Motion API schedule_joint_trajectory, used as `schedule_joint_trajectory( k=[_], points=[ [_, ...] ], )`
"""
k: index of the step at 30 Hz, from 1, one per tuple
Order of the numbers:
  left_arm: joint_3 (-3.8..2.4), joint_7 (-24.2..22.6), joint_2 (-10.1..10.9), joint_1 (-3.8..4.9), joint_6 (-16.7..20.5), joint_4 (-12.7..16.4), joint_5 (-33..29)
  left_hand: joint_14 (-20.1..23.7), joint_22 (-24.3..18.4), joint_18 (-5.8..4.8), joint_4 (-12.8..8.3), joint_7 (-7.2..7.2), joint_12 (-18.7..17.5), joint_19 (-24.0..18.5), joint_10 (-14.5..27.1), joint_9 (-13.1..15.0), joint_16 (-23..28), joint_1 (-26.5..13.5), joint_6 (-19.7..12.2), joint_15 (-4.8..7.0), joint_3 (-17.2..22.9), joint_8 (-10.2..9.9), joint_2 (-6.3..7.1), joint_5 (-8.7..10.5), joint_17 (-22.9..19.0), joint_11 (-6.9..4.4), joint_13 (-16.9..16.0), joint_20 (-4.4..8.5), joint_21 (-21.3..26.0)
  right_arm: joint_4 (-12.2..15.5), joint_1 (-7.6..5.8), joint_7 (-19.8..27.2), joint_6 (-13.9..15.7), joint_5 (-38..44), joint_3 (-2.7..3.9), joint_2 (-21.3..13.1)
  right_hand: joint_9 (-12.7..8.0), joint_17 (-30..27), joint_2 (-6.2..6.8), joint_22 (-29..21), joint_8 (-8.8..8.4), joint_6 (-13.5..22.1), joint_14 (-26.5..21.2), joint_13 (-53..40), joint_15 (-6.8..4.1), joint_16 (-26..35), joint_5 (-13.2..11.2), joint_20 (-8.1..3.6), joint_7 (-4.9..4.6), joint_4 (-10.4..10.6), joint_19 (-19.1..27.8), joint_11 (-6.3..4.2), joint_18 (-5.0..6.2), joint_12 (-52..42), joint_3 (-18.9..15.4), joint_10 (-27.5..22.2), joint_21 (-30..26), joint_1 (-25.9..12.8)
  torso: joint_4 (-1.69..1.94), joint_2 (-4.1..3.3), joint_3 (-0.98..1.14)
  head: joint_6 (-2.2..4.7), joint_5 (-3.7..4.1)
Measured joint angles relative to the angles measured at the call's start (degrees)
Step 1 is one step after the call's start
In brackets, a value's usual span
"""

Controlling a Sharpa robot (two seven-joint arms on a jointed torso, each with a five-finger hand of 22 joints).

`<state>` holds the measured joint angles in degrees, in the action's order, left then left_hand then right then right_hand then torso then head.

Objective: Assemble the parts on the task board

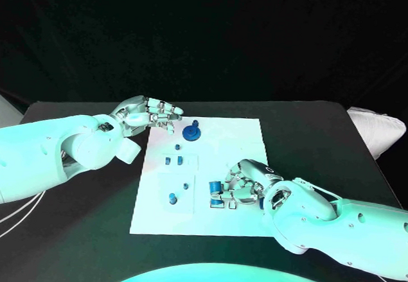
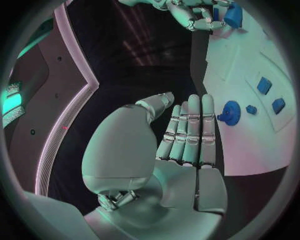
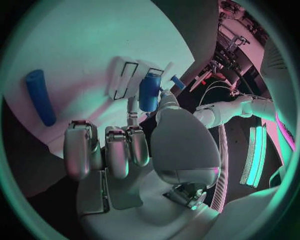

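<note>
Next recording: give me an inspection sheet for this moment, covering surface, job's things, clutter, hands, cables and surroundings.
Surface: black table, with the white task board lying in its middle.
Job's things: a round blue part on the board's far end; small blue parts in the board's recesses; a blue cylinder by the right hand's fingertips; a loose blue rod lying on the board.
Clutter: nothing seen.
Hands: left hand at the board's far left corner, fingers straight and together, holding nothing. Right hand at the board's near right, fingers at the blue cylinder; a firm grip cannot be told.
Cables: thin white cables under the left arm.
Surroundings: dark backdrop; a white object past the table's right edge.
</note>
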<state>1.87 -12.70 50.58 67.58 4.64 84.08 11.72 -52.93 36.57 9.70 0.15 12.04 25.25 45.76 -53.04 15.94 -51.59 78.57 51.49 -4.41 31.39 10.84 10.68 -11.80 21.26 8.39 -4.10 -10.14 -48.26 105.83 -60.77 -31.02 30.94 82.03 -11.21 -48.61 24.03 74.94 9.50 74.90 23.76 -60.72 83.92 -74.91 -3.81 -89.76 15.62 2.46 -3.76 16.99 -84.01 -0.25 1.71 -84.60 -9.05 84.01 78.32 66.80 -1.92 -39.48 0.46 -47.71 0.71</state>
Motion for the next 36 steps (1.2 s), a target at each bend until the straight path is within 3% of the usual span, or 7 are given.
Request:
schedule_joint_trajectory(
  k=[13, 36],
  points=[
    [0.01, 0.1, 0.0, 0.00, 0.0, 0.0, 0.0, 0.0, 0.0, 0.00, 0.0, 0.00, 0.0, 0.0, 0.0, 0.0, 0.0, 0.0, 0.0, 0.00, 0.0, 0.0, 0.00, 0.00, 0.0, 0.00, 0.0, 0.00, 0.0, -0.9, 0.19, -0.2, 0.3, 2.3, 0.12, 0.9, 0.3, 0.0, 0.00, 0.0, 0.85, 0.4, 0.0, 0.0, 0.00, 0.0, 0.0, 0.00, 0.03, 0.0, 0.0, 0.00, 0.00, 0.0, 0.0, 0.0, -0.3, 0.0, -0.02, -0.02, 0.01, -0.10, -0.09],
    [0.02, 0.3, 0.0, 0.00, -0.1, -0.1, 0.0, 0.0, 0.0, 0.00, 0.0, 0.00, 0.0, 0.0, 0.0, 0.0, 0.0, 0.0, 0.0, 0.00, 0.0, 0.0, 0.00, 0.00, 0.0, 0.00, 0.0, 0.00, 0.0, -0.7, 0.84, -0.3, 0.5, 6.8, 0.03, 1.7, 0.5, 0.0, 0.09, 0.0, 0.44, 1.1, 0.0, 0.0, 0.00, 0.0, 0.0, 0.01, -0.03, 0.0, 0.0, 0.01, 0.00, 0.2, 0.0, 0.0, -0.3, 1.3, -0.03, 0.03, -0.02, -0.40, -0.23]
  ],
)
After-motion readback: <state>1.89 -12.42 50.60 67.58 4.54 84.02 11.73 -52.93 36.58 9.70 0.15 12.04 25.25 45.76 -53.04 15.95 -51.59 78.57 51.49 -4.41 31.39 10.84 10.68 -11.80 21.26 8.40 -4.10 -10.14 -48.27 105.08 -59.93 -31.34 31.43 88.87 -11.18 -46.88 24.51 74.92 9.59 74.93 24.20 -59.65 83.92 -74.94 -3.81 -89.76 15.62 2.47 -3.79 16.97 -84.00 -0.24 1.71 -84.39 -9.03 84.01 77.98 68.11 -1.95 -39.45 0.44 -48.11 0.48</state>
